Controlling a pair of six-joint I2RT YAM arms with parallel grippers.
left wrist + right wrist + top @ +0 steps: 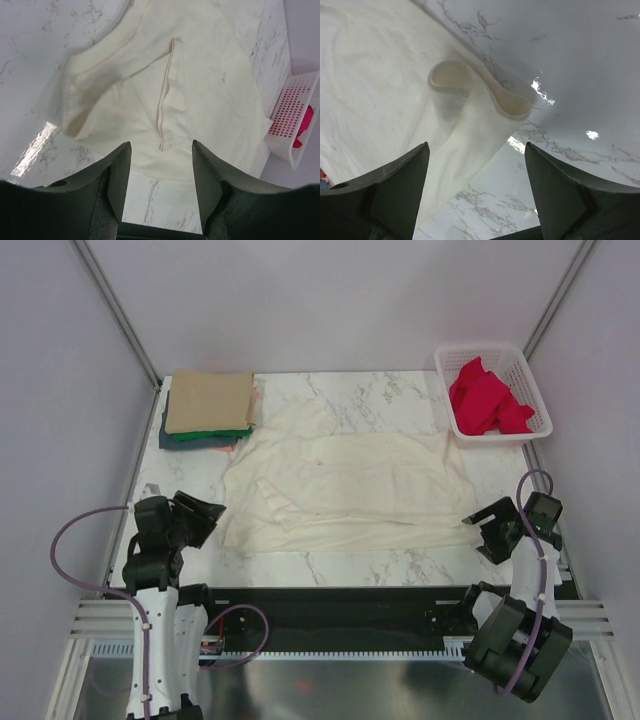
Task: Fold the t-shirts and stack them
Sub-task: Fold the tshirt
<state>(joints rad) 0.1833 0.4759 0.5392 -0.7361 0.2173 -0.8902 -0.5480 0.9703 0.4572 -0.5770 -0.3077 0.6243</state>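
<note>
A large cream t-shirt [345, 485] lies spread and partly folded across the middle of the marble table; it also shows in the left wrist view [190, 85] and the right wrist view [385, 90]. A stack of folded t-shirts [208, 405], tan on top with green and teal edges below, sits at the back left. My left gripper [203, 517] is open and empty, hovering at the shirt's near left corner [161, 145]. My right gripper [485, 527] is open and empty above the shirt's near right sleeve [480, 90].
A white plastic mesh basket [530, 390] holding red cloth [485, 400] stands at the back right; it also shows in the left wrist view [292, 120]. The table's near edge has a black rail [340, 605]. White walls enclose the sides.
</note>
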